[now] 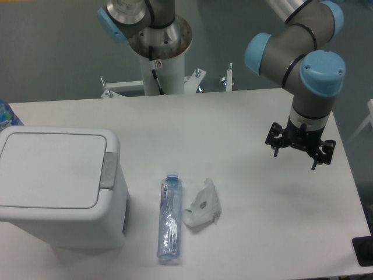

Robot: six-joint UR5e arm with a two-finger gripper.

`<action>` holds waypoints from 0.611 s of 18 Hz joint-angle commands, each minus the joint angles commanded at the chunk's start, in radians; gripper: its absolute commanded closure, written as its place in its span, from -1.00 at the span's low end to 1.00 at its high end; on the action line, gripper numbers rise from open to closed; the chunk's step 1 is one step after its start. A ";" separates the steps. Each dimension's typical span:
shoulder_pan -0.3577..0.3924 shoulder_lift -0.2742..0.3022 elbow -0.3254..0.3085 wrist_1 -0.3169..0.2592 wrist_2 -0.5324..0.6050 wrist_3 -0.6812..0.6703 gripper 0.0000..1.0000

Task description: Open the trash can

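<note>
The bin (58, 186) is set at the table's (245, 116) near left corner, its flat lid (49, 169) down and the grey latch button (108, 171) turned toward the table's middle, presumably so that the button can be reached from the open side. Just right of the bin a clear plastic bottle (169, 219) is laid on its side, cap pointing away from the camera, and beside that a crumpled wrapper (202, 204); both are judged to be waste waiting for the bin once it is opened.

The gripper (301, 146) is held above the table well to the right of the bin, pointing down, with nothing in it. Opening has not been begun: the lid is seen shut and the button untouched. A long traverse to the left, over the bottle and wrapper, would be needed before the button could be pressed.

The fingers are seen almost end-on and small; they are spread wide open. The bin's left side is cut by the left edge. A blue-patterned object (7, 114) behind the bin is cropped at the left border and cannot be identified. The arm's upper links are cut off at the top.
</note>
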 joint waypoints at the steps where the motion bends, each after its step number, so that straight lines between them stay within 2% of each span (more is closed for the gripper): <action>1: 0.000 -0.002 0.000 0.000 0.000 0.000 -1.00; 4: 0.000 0.000 0.002 -0.002 -0.003 -0.002 -1.00; 8: 0.009 0.002 0.017 -0.003 -0.078 -0.026 -1.00; 11: 0.014 0.005 0.015 -0.002 -0.116 -0.138 -1.00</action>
